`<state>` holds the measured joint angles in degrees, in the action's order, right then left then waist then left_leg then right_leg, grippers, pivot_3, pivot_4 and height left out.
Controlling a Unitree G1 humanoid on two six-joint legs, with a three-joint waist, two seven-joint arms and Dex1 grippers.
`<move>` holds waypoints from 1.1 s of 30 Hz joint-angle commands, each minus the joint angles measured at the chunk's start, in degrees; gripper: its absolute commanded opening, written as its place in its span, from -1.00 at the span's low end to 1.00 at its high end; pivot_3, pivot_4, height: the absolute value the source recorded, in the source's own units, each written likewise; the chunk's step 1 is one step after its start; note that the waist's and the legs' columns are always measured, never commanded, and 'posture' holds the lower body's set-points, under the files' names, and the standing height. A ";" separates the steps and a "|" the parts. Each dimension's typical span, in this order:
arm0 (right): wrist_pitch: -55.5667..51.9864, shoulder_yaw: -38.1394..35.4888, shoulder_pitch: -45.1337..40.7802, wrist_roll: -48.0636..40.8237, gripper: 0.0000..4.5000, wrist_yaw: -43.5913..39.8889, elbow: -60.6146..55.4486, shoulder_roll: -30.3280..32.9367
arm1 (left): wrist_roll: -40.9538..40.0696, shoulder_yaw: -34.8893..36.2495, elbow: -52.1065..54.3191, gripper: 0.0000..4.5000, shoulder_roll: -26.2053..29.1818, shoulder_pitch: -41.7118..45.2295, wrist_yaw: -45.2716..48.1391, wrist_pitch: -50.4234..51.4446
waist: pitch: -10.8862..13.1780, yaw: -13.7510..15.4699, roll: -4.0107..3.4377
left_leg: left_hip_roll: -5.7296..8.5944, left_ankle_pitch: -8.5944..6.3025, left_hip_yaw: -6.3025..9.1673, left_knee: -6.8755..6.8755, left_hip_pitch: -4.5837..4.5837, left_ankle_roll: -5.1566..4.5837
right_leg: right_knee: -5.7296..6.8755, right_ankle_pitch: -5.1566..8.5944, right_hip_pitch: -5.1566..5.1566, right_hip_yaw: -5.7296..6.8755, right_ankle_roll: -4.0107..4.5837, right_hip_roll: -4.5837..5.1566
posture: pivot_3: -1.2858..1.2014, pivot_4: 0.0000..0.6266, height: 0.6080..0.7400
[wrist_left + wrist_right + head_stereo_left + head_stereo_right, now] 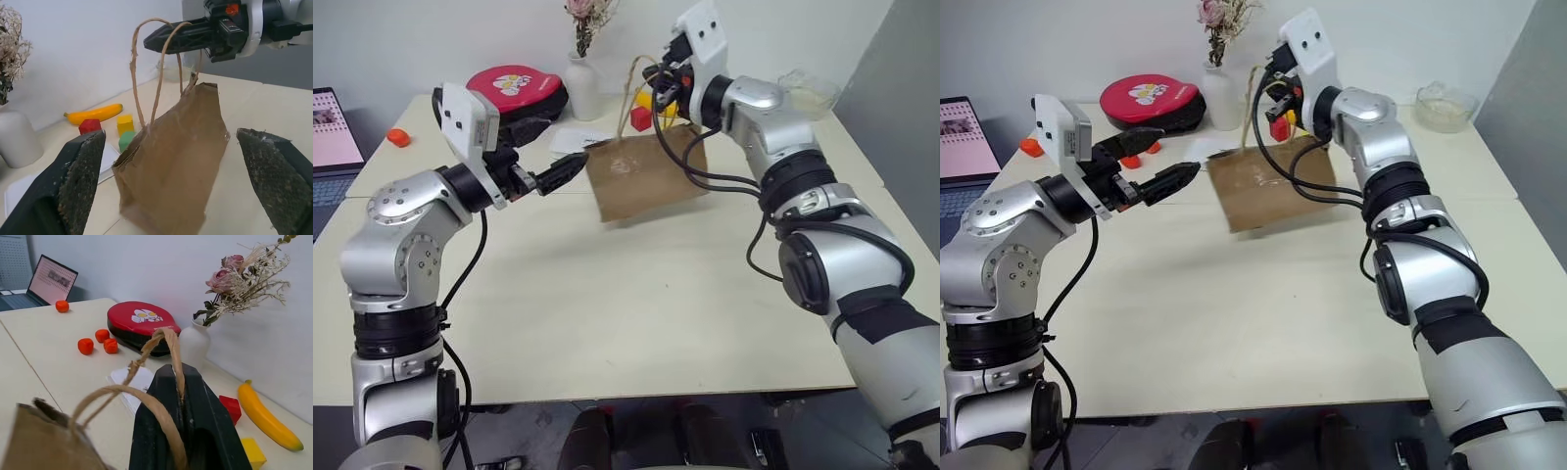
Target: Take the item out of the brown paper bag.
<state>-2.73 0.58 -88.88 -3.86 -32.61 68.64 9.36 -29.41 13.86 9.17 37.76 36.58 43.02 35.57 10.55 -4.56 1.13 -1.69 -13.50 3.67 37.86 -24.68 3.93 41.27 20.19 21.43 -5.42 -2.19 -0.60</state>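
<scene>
The brown paper bag (pixel 646 176) hangs creased and tilted over the table's middle back, its cord handles (pixel 146 73) pulled upward. My right gripper (pixel 658 86) is above the bag's top, shut on one handle cord (pixel 146 347), with the other loop draped across its fingers. My left gripper (pixel 1170 157) is open just left of the bag, pointing at it, and the bag is beyond its two fingers (pixel 83 181) without touching them. The item is hidden from view.
Behind the bag lie a banana (pixel 266 416), a red block (pixel 640 117), a yellow block (pixel 125 122) and a green block (pixel 126 140). A white vase (pixel 579 83), a red round case (pixel 514 88), small orange fruits (pixel 98 340), white paper (pixel 576 137), a laptop (pixel 333 127) and a glass bowl (pixel 1445 106) ring the table.
</scene>
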 commanded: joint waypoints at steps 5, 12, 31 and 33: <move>3.74 -1.39 -0.74 1.19 -0.98 5.17 1.86 -3.73 | -2.32 2.59 4.70 1.00 1.44 -1.24 -1.98 0.77 | 0.01 -0.16 -0.01 | 0.01 0.00 0.02 0.00 0.00 0.00 | 0.03 0.00 0.00 0.02 0.00 0.00 | 0.03 -0.52 1.00; 3.86 0.69 2.97 4.06 -0.98 5.24 1.50 -4.70 | -2.98 2.80 5.38 1.00 2.07 -2.33 -2.76 1.01 | 0.01 -0.22 -0.02 | 0.02 0.01 0.10 -0.01 0.00 0.02 | 0.06 0.00 -0.01 0.09 0.00 -0.01 | 0.03 -0.52 1.00; -20.32 5.56 8.33 6.23 -0.98 -5.93 -26.06 0.30 | -0.87 -1.54 -1.52 1.00 0.19 1.85 -0.80 -4.39 | 0.02 -0.23 -0.03 | 0.01 0.02 0.13 -0.02 0.00 0.03 | 0.06 0.00 0.00 0.11 0.00 -0.03 | 0.03 -0.52 1.00; -24.01 5.77 8.83 5.71 -0.98 -6.16 -28.96 -0.39 | -0.70 -1.84 -2.13 1.00 0.08 2.35 -0.72 -4.90 | 0.02 -0.23 -0.03 | 0.01 0.01 0.13 -0.02 0.00 0.03 | 0.07 0.00 0.00 0.11 0.00 -0.03 | 0.03 -0.52 1.00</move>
<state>-24.46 5.96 -79.23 3.16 -38.35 44.00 9.52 -30.31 11.65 6.35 37.87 37.03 42.03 32.06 10.57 -4.79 1.10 -1.68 -13.48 3.81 37.85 -24.68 3.95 41.34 20.19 21.43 -5.30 -2.18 -0.64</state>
